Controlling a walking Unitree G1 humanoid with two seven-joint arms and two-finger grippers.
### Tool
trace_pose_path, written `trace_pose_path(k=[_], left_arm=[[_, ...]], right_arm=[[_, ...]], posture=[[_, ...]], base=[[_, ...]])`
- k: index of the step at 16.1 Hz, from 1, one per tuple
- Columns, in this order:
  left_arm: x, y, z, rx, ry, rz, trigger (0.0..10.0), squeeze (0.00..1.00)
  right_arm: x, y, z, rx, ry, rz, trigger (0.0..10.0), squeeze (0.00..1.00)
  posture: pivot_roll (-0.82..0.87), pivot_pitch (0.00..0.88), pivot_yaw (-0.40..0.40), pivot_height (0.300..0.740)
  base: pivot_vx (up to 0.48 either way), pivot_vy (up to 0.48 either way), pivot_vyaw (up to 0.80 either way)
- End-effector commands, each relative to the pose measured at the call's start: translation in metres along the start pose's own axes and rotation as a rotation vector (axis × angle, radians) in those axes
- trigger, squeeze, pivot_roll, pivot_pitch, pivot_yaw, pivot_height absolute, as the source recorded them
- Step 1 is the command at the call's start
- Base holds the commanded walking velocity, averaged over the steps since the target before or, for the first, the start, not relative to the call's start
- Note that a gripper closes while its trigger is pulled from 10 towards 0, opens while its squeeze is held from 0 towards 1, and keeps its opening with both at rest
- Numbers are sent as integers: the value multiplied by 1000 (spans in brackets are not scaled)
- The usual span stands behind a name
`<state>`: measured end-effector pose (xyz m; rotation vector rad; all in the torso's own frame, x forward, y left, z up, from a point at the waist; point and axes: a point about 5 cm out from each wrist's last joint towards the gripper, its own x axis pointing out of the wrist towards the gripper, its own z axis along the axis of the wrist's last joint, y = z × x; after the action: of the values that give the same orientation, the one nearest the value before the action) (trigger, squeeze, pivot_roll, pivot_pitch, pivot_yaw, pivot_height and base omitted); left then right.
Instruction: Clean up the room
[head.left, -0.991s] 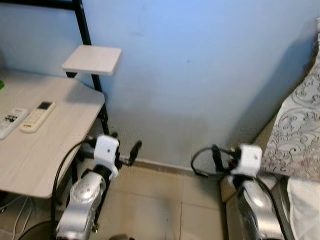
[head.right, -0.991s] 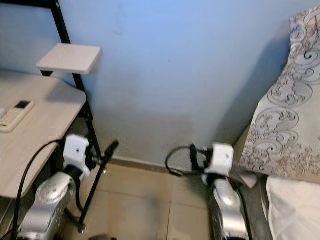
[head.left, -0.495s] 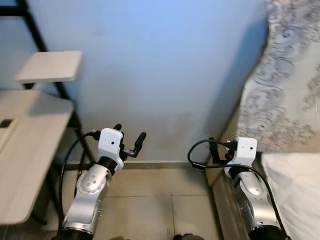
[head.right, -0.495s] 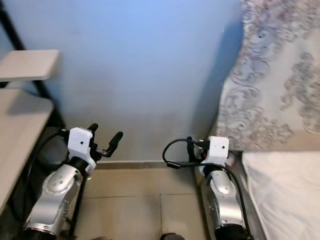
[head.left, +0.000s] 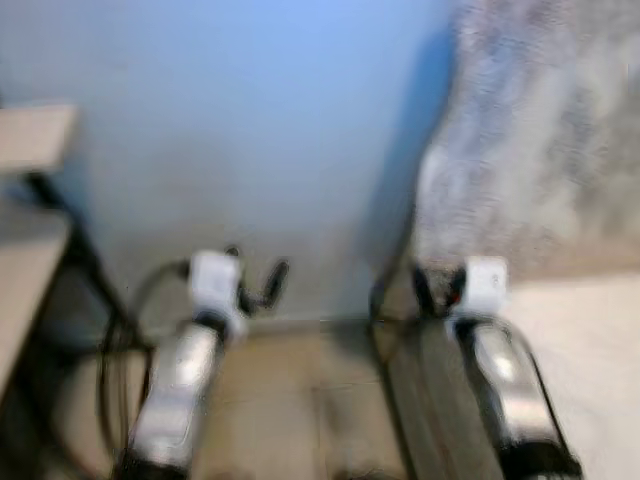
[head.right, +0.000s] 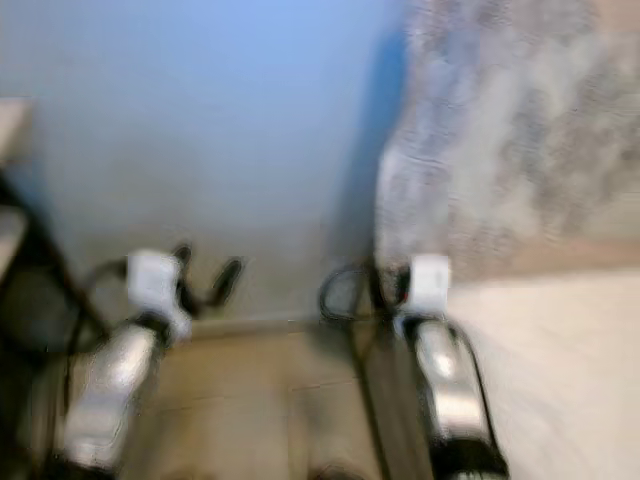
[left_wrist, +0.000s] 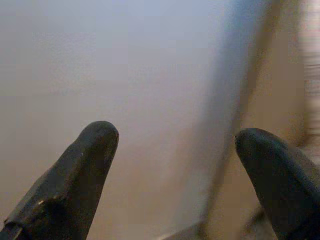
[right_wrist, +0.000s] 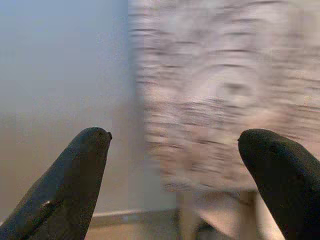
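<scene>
- Views: both head views are blurred; fine detail and any writing cannot be read.
- Desk: one pale desk edge sits at the far left, with one small pale shelf above it on a dark frame.
- Wall: one blue wall stands straight ahead, meeting the tiled floor at a pale skirting line.
- Left gripper: held high over the floor, pointing at the wall. In the left wrist view its two fingers stand wide apart, holding nothing.
- Right gripper: held high beside the bed, pointing at the wall. In the right wrist view its two fingers stand wide apart, holding nothing.
- Patterned bedcover: one grey patterned cloth hangs at the right, above a pale mattress surface.
- Item to tidy: which thing this is cannot be told.
</scene>
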<state>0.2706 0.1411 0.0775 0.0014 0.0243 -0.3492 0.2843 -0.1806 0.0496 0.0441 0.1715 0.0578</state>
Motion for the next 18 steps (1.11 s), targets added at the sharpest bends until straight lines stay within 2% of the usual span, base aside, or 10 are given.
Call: trace_pose_path(k=[1, 3, 8, 11, 12, 14, 15, 16, 17, 18], left_arm=[[1, 5, 1, 13, 5, 1, 10000, 0], [3, 0, 2, 17, 1, -64, 10000, 0], [6, -1, 0, 26, 10, -74, 10000, 0], [8, 4, -2, -18, 16, -71, 10000, 0], [8, 4, -1, -28, 10, -86, 10000, 0], [9, 4, -1, -21, 9, -86, 10000, 0], [8, 12, 1, -45, -9, -7, 10000, 0], [6, 17, 1, -74, -14, 43, 10000, 0], [4, 21, 0, -108, -13, 87, 10000, 0], [-2, 25, -6, -180, 2, 129, 10000, 0]], right_arm=[[-1, 0, -2, 3, 0, -2, 10000, 0], [-3, -1, -5, 4, 5, -6, 10000, 0], [-4, -2, -8, 6, 5, -15, 10000, 0], [-5, -4, -7, 9, -5, -33, 10000, 0], [-4, -5, -5, 19, -15, -42, 10000, 0], [-4, -5, -4, 23, -18, -44, 10000, 0], [-6, -11, 1, 92, -56, -103, 10000, 0], [-7, -14, 2, 124, -64, -127, 10000, 51], [-9, -17, 2, 147, -70, -144, 10000, 239], [-13, -21, -1, 166, -64, -176, 10000, 267]], posture=[[29, 0, -33, 740], [22, 0, -25, 740], [16, 0, -23, 740], [8, 0, -22, 740], [6, 0, -22, 740], [6, 0, -22, 740], [1, 0, -16, 740], [0, 0, -14, 740], [-2, 0, -11, 740], [-2, 0, -9, 740]], base=[[0, 0, -606], [0, 0, -606], [0, 96, -606], [0, 0, -604], [0, 480, -606], [0, 480, -606], [0, 480, -594], [0, 480, -581], [0, 480, -575], [0, 480, -575]])
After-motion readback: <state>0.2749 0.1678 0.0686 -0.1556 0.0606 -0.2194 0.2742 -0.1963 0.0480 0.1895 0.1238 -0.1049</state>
